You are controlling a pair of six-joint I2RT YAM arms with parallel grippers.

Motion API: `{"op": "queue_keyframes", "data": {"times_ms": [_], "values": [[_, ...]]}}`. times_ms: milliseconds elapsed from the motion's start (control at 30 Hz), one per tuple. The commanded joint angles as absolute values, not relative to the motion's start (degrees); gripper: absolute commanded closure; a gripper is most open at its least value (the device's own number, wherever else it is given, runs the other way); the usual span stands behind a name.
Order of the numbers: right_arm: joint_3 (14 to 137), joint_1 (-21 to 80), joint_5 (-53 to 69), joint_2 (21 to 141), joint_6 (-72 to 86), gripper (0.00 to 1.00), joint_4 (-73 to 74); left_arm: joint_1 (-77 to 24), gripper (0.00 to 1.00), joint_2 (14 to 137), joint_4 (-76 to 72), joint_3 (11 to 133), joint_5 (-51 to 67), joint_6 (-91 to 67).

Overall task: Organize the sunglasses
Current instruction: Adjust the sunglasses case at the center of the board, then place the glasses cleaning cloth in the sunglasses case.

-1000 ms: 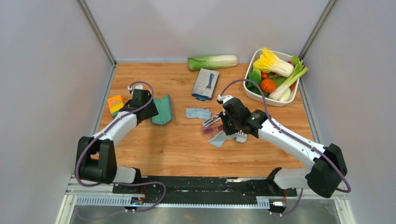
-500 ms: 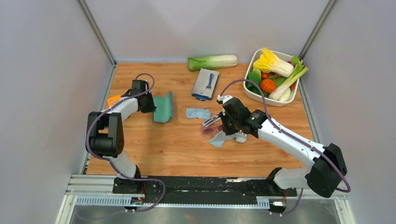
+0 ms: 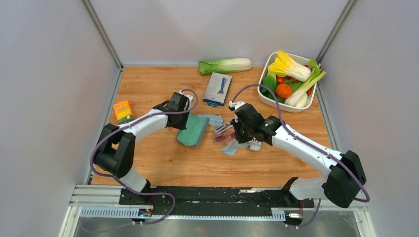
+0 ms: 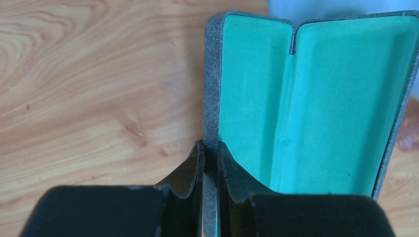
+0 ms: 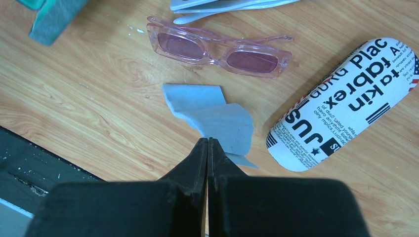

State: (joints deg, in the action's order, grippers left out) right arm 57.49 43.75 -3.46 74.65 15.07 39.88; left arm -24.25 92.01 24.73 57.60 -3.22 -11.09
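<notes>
The sunglasses (image 5: pixel 217 49) have a clear pink frame and pink-purple lenses. They lie folded on the wood, just left of my right gripper (image 3: pixel 237 139) in the top view (image 3: pixel 224 136). In the right wrist view, the right gripper (image 5: pixel 207 141) is shut on nothing and hovers over a light blue cloth (image 5: pixel 212 117). The grey case (image 4: pixel 213 74) lies open, showing its teal lining (image 4: pixel 306 98). My left gripper (image 4: pixel 210 148) is shut on the case's side wall. The case (image 3: pixel 192 131) sits left of the sunglasses, and the left gripper (image 3: pixel 186 121) is at its far-left edge.
A white printed hard case (image 5: pixel 346 103) lies right of the cloth. A second blue cloth (image 3: pixel 211 119) is behind the teal case. A white bin (image 3: pixel 269 61) of vegetables stands back right. A cabbage (image 3: pixel 225 65), a blue packet (image 3: pixel 217 89) and an orange box (image 3: pixel 122 111) are also on the table.
My left gripper closed on the case wall and carried the open case from the left side toward the middle, near the sunglasses. The right arm stayed put.
</notes>
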Motion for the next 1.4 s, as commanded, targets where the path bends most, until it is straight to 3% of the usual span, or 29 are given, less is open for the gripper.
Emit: {"op": "queue_keyframes", "data": {"times_ms": [0,333,600,667,700,733,867,1067,1367], "values": [[59.06,43.86,-2.73,74.53,13.98,1.0,37.97,-29.43,0.95,88.07,28.47,57.13,-10.01,-7.04],[59.68,43.86,-0.97,75.58,13.54,1.0,37.71,-40.68,0.91,81.03,24.44,49.58,-29.07,-4.75],[61.26,43.86,1.4,76.11,13.54,1.0,38.14,-43.85,0.86,80.43,17.77,44.39,-29.18,-3.69],[61.7,43.86,1.67,76.38,13.54,1.0,38.49,-43.86,0.78,78.33,16.62,43.59,-29.44,-3.95],[61.96,43.86,1.84,76.46,13.62,1.0,38.58,-43.86,0.62,77.7,16.35,43.51,-29.44,-3.96],[62.14,43.86,2.19,76.46,13.8,1.0,38.5,-43.86,0.54,76.04,15.83,43.51,-29.27,-4.04],[63.8,43.95,3.42,77.17,13.89,1.0,38.85,-43.77,0.32,71.38,15.2,44.47,-27.43,-4.04],[68.9,46.58,2.73,79.89,13.89,1.0,40.86,-43.42,0.3,66.28,19.33,48.16,-26.19,-7.73],[80.4,51.32,5.36,86.39,13.36,1.0,43.15,-32.8,0.29,54.42,22.33,44.57,-18.83,-19.94]]}}
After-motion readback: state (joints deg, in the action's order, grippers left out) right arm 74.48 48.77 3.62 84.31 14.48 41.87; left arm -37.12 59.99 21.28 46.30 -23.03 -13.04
